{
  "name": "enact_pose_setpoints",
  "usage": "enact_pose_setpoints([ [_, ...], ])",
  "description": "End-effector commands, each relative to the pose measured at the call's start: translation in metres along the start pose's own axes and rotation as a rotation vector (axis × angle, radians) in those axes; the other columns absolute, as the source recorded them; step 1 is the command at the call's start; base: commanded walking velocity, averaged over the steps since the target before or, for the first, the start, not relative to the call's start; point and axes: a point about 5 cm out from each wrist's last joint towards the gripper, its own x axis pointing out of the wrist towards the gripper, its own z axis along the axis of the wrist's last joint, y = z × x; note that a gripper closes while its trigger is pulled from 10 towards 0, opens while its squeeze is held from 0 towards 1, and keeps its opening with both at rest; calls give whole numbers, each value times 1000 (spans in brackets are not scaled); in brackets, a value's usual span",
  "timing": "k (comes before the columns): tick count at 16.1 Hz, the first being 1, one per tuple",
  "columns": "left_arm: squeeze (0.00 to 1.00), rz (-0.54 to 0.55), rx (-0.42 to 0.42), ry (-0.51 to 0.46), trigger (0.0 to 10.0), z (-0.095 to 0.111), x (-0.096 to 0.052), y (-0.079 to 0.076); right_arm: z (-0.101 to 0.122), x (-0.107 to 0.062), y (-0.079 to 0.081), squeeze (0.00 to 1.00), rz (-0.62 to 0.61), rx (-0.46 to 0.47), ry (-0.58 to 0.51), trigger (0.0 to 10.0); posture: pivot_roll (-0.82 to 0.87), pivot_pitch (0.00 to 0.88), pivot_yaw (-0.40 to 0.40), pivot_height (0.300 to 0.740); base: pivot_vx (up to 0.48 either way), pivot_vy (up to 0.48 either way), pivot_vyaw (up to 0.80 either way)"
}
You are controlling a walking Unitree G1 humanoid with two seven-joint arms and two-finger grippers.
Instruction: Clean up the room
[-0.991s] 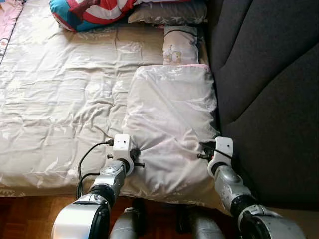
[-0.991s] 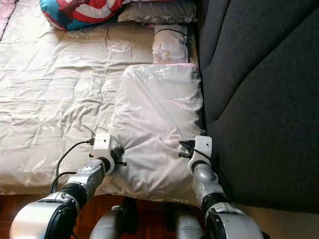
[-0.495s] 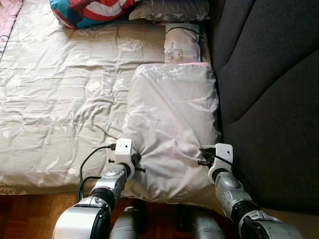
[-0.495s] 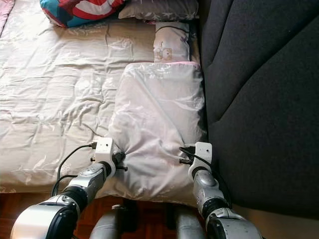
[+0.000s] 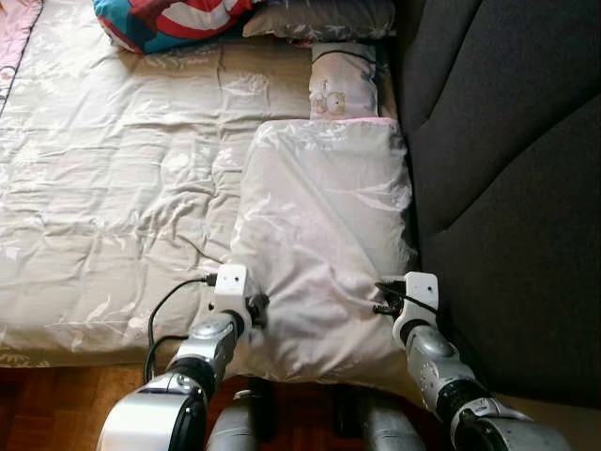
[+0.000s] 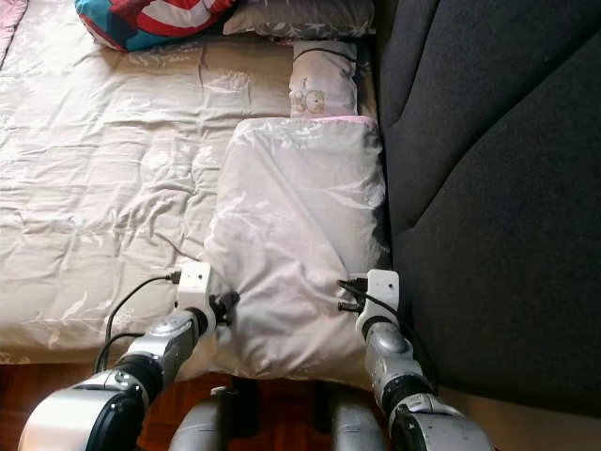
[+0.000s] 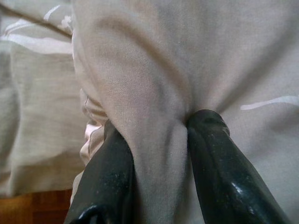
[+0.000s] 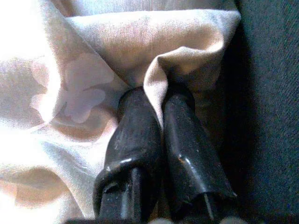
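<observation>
A large beige pillow [image 5: 324, 235] lies on the bed's right side, lengthwise against the dark upholstered panel [image 5: 507, 188]. My left gripper [image 5: 255, 306] is shut on the pillow's near left corner. In the left wrist view a bunch of fabric [image 7: 159, 93] is squeezed between the fingers [image 7: 107, 177] of the left gripper [image 7: 159, 135]. At the near right corner, beside the panel, my right gripper [image 5: 380, 301] is shut. A fold of the pillowcase [image 8: 159, 79] is pinched in the right gripper [image 8: 161, 105], between its fingers [image 8: 135, 126].
A beige quilt [image 5: 113, 188] covers the bed. At the far end lie a red, white and blue cushion [image 5: 169, 21], a grey pillow [image 5: 319, 19] and a small printed pillow [image 5: 343, 80]. Wooden floor [image 5: 56, 409] runs along the bed's near edge.
Both wrists have drawn back slightly toward me, still holding the pillow's near corners. Its near left edge now bulges over the left gripper.
</observation>
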Motion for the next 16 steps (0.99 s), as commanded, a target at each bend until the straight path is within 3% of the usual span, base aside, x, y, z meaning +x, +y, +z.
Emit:
enact_pose_setpoints([
  [1, 1000, -8, 23, 65, 10000, -22, -3, -3, -15, -3, 4, 0, 22, -8, 44, 10000, -21, 381, 27, 740, 0, 0, 0],
  [2, 1000, 2, 34, 60, 10000, -22, -4, -2, -17, -3, 4, 0, 22, -6, 46, 10000, -19, 375, 27, 740, 0, 0, 0],
  [3, 0, 36, 98, 14, 10000, -17, -5, 6, -21, -4, 5, 0, 22, 13, 60, 10000, -16, 355, 32, 740, 0, 0, 0],
  [6, 0, 68, 153, -79, 10000, -9, -10, 21, -26, -6, 8, 0, 31, 17, 71, 10000, 3, 333, 36, 740, 0, 0, 0],
  [7, 0, 84, 132, -118, 10000, -8, -13, 28, -28, -6, 9, 545, 33, 16, 75, 10000, 16, 320, 40, 740, 0, 0, 0],
  [8, 0, 82, 127, -148, 10000, -8, -16, 31, -29, -6, 9, 647, 34, 15, 77, 10000, 17, 316, 41, 740, 0, 0, 0],
  [9, 0, 87, 132, -175, 10000, -8, -20, 35, -29, -6, 9, 890, 37, 14, 78, 10000, 20, 304, 43, 740, 0, 0, 0],
  [10, 0, 89, 131, -182, 10000, -8, -21, 37, -28, -6, 9, 1000, 39, 13, 76, 10000, 27, 294, 44, 740, 0, 0, 0],
  [16, 0, 103, 160, -247, 10000, -6, -30, 42, -18, -5, 2, 1000, 27, -23, 6, 10000, 22, 245, 45, 740, 0, 0, 0],
])
